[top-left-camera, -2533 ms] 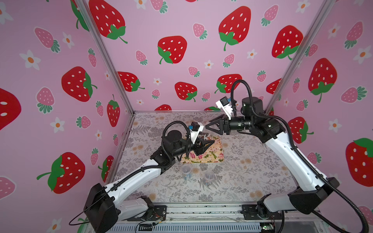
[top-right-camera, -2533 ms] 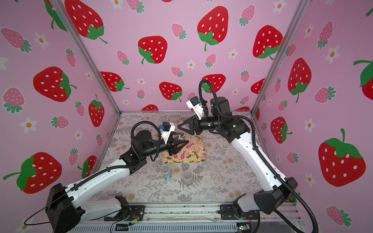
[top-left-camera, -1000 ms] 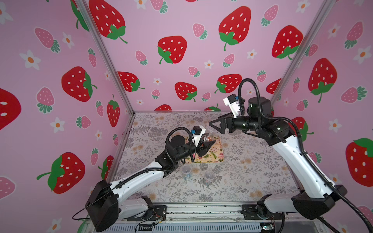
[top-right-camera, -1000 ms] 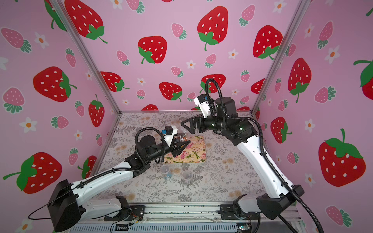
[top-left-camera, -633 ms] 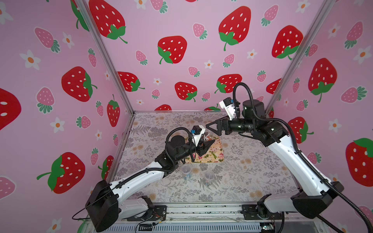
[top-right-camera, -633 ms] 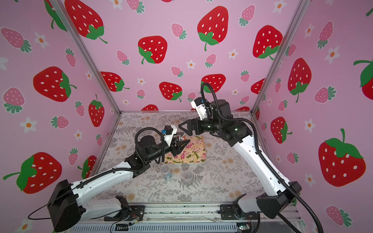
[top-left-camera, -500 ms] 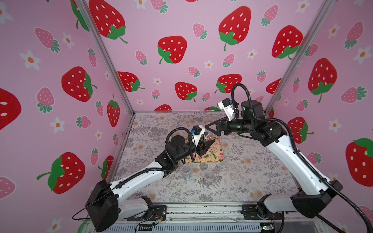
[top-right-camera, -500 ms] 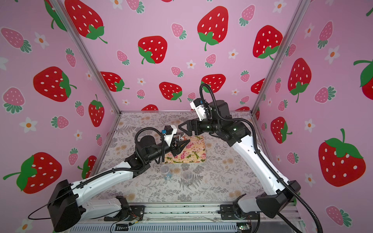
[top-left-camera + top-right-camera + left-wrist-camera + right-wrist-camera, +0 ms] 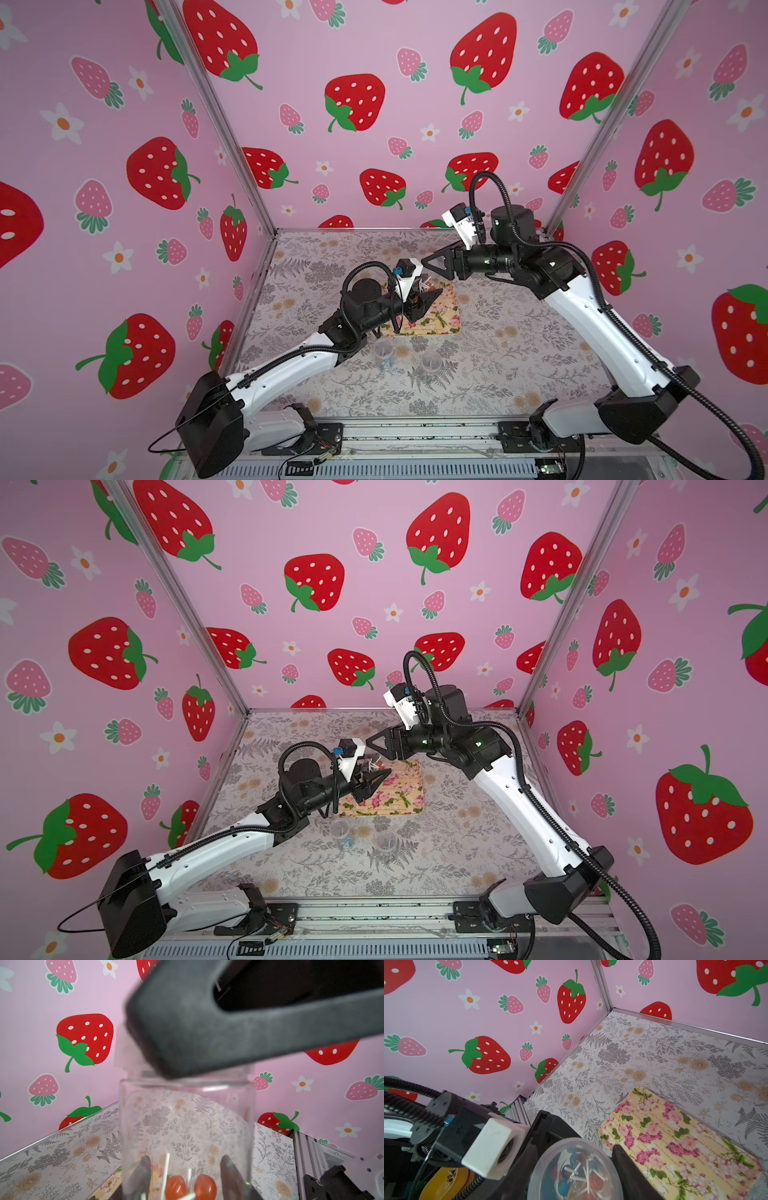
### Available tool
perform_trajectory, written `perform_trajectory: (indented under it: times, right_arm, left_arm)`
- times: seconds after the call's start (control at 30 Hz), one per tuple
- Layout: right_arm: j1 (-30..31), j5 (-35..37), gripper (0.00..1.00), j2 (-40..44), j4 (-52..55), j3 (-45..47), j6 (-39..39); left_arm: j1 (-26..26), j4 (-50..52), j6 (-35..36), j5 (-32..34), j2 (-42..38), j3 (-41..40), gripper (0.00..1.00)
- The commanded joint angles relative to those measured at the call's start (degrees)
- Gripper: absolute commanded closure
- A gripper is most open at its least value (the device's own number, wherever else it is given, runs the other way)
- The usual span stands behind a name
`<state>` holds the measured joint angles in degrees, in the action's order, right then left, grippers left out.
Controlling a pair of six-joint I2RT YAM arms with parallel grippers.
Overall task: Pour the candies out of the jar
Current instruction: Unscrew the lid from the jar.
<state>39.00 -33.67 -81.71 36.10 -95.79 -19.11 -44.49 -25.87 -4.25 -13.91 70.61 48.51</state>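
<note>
the left gripper [image 9: 380,777] reaches over the far left part of a flowered tray [image 9: 401,798] on the bench [image 9: 457,833], its jaws closed on a clear jar [image 9: 365,767] in which the thin white sticks of the candies [image 9: 372,765] show. the right gripper [image 9: 370,743] hangs just behind the jar's top; how its jaws stand cannot be told here. two small clear cups [image 9: 340,830] [image 9: 385,840] stand on the bench in front of the tray.

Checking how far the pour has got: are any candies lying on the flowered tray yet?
No, the tray shows only its flower print, and the candies sit inside the closed jar.
</note>
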Motion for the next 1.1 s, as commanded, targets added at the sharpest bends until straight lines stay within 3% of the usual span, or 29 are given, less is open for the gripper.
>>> perform_trajectory:
  times: [0.0,0.17,0.33,0.53,0.63,0.73,0.83,1.07]
  right_arm:
    - [-0.3,-8.2,0.46,-0.5,-2.0,-3.3,9.2]
    - [-2.6,-27.5,0.47,-1.0,-9.0,-2.5,16.7]
    - [-3.5,-33.0,0.48,-2.4,-9.0,-4.7,23.0]
    - [-3.4,-33.0,0.48,-3.5,-6.1,-6.5,24.6]
    - [-3.4,-32.4,0.41,-3.1,-6.0,-5.6,24.2]
    - [-3.3,-31.9,0.15,-2.0,-7.3,-4.2,22.4]
    - [-3.3,-31.1,0.02,0.1,-8.7,-3.1,20.3]
    - [-3.4,-19.4,0.01,3.7,-6.1,-3.7,14.3]
  left_arm:
    - [-0.6,2.2,-1.3,-9.0,-1.8,3.5,0.61]
    - [-0.5,5.6,-3.8,-20.3,-3.8,5.6,0.60]
    - [-0.6,7.2,-5.8,-25.6,-5.0,7.4,0.60]
    - [-0.6,6.2,-4.9,-23.4,-6.2,5.8,0.59]
    - [-0.6,5.2,-5.0,-22.9,-5.7,5.0,0.59]
    - [-0.6,4.7,-4.9,-21.5,-5.4,4.6,0.59]
    - [-0.6,4.1,-4.2,-20.0,-5.6,4.1,0.59]
    - [-0.4,4.1,-2.6,-15.3,-5.4,3.4,0.59]
